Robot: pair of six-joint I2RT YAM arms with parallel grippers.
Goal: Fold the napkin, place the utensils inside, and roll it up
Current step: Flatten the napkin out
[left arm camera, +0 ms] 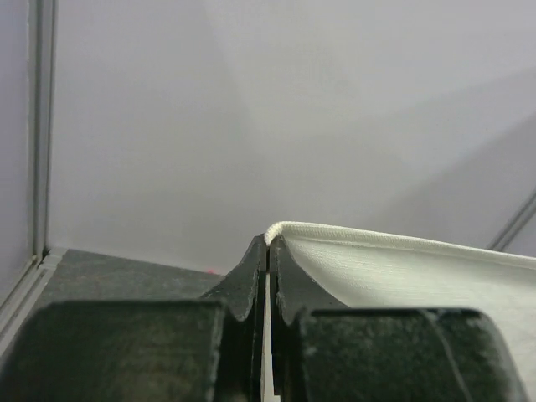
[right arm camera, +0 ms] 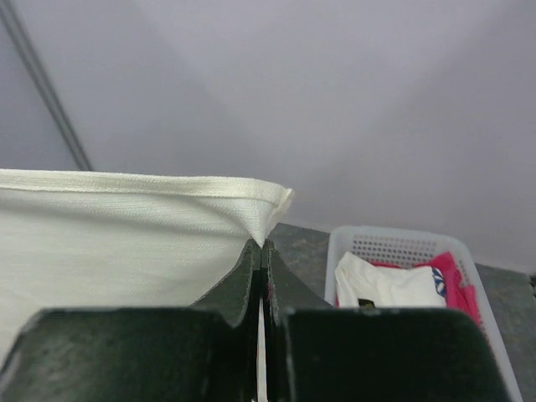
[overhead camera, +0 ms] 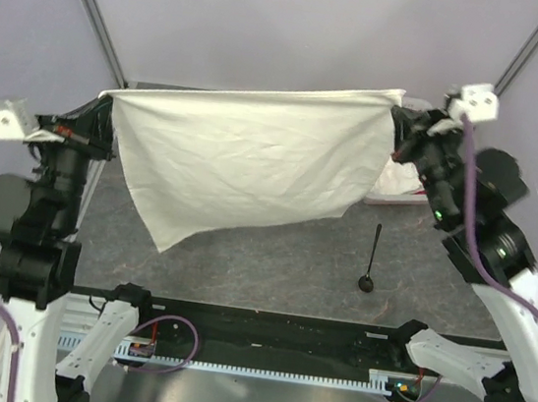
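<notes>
Top external: left gripper [overhead camera: 105, 102] and right gripper [overhead camera: 401, 107] pinch napkin [overhead camera: 255, 155] aloft

The left arm [overhead camera: 39, 230] and right arm [overhead camera: 488, 235] pair black, blocky joint housings with smooth white link shells. A purple cable [overhead camera: 468, 173] trails along each. White camera blocks [overhead camera: 476, 101] cap the wrists. Pale reflections show on the right arm's housing. The jaws are matte black wedges tapering to thin tips.
</notes>
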